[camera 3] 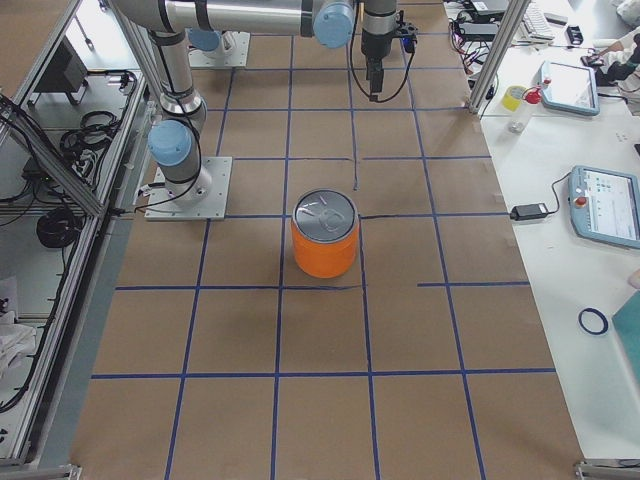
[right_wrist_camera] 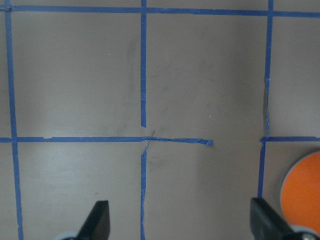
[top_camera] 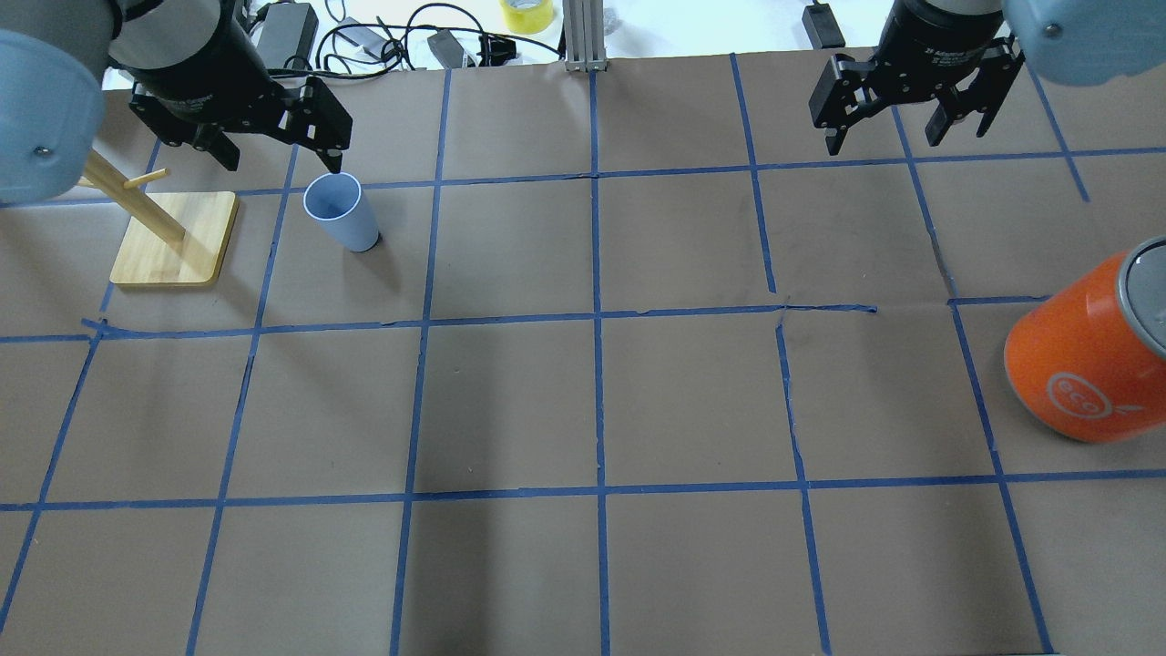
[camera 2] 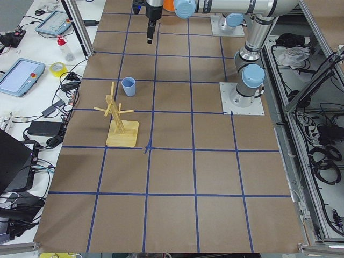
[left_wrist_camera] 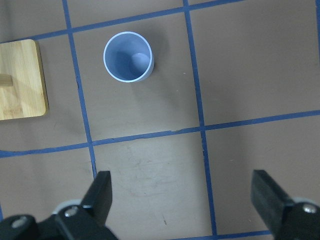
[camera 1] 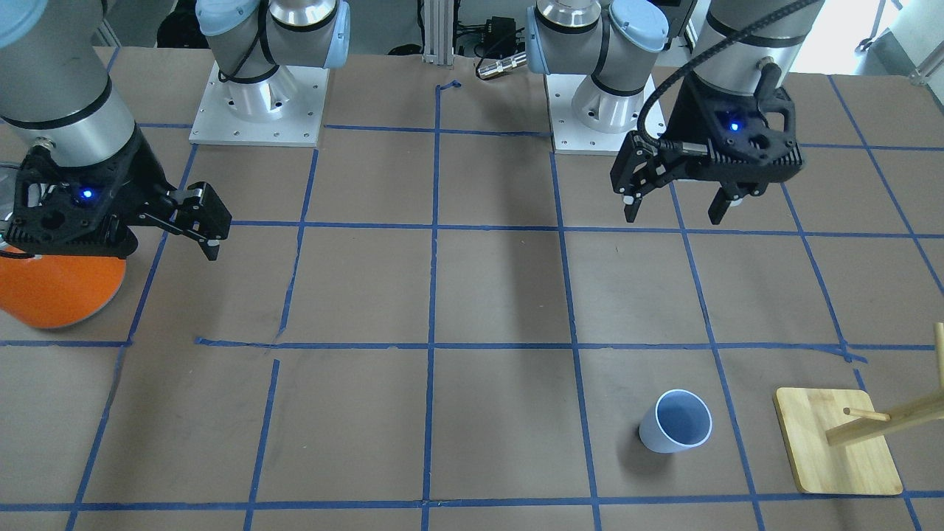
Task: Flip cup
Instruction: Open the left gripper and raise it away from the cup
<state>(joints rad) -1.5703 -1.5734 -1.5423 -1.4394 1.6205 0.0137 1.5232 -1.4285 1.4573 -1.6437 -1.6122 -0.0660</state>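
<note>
The cup (camera 1: 675, 420) is pale blue and stands upright on the table with its open end up. It also shows in the overhead view (top_camera: 340, 211), the exterior left view (camera 2: 128, 86) and the left wrist view (left_wrist_camera: 128, 56). My left gripper (camera 1: 675, 206) is open and empty. It hangs high above the table, apart from the cup, and shows in the overhead view (top_camera: 281, 159). In its wrist view the cup lies at the upper left, outside the fingers (left_wrist_camera: 100, 195). My right gripper (top_camera: 888, 137) is open and empty, far from the cup.
A large orange can (top_camera: 1084, 355) with a silver top (camera 1: 51, 287) stands on my right side, partly under the right wrist. A wooden peg rack on a bamboo base (top_camera: 173, 241) stands next to the cup, on its outer side (camera 1: 833, 442). Blue tape lines grid the brown table.
</note>
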